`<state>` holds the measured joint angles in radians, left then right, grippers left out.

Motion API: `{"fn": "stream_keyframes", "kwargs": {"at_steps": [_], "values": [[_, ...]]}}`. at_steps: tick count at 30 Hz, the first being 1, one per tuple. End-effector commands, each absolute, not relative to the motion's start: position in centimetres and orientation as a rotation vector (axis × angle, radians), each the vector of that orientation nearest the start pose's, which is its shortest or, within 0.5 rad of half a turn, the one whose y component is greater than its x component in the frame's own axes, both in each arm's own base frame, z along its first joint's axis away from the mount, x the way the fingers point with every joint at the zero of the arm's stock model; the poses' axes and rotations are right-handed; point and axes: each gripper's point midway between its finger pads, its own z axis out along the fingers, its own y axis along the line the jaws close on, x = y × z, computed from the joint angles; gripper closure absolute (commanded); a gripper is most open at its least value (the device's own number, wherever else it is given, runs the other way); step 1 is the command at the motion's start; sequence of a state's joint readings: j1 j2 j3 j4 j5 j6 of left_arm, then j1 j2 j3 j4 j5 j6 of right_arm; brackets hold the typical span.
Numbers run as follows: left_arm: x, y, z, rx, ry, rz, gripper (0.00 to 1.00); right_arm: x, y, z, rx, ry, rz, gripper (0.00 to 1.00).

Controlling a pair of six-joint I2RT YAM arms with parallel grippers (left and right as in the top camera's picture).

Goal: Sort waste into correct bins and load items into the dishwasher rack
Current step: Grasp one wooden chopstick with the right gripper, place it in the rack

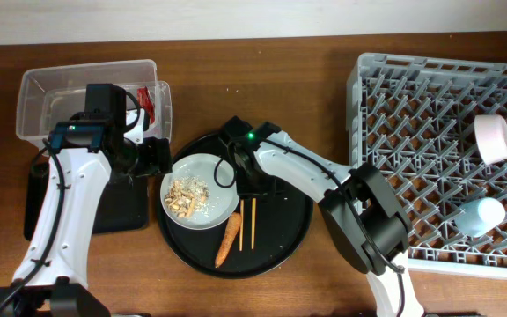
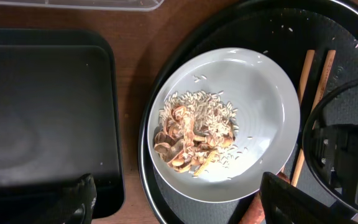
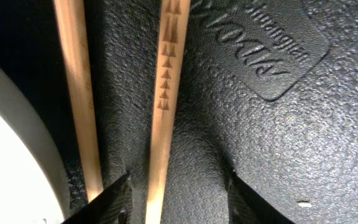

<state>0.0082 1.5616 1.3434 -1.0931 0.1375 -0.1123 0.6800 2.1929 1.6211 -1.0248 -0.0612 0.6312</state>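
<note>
While the right gripper (image 3: 178, 190) stands open astride one of two chopsticks (image 3: 166, 74), the left gripper (image 2: 185, 202), wide open and empty, has one plate (image 2: 253, 87) bearing food scraps (image 2: 191, 134) just ahead of its fingers.

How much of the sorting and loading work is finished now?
Done: the bowl and cup sit in the rack, and the red wrapper lies in the clear tub. In hand: the right gripper, open, straddles one chopstick. Left: both chopsticks, the plate with its food scraps, and the carrot are on the round tray.
</note>
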Motion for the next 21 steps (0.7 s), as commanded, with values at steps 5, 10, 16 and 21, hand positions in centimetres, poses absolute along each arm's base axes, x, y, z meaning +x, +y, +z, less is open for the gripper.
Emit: {"fn": "stream_keyframes", "kwargs": {"at_steps": [5, 10, 16, 21], "values": [[33.2, -1.8, 15.0, -0.144, 2.867, -0.204, 0.16, 29.5, 24.0, -2.1, -0.021, 3.270, -0.055, 0.96], [33.2, -1.8, 15.0, -0.144, 2.866, -0.204, 0.16, 33.1, 21.8, 3.7, 0.005, 3.168, 0.016, 0.96], [33.2, -1.8, 15.0, -0.144, 2.866, -0.204, 0.16, 36.1, 10.7, 16.5, 0.030, 2.930, 0.089, 0.96], [33.2, -1.8, 15.0, -0.144, 2.867, -0.204, 0.16, 35.1, 3.2, 14.5, 0.177, 3.022, 0.007, 0.96]]}}
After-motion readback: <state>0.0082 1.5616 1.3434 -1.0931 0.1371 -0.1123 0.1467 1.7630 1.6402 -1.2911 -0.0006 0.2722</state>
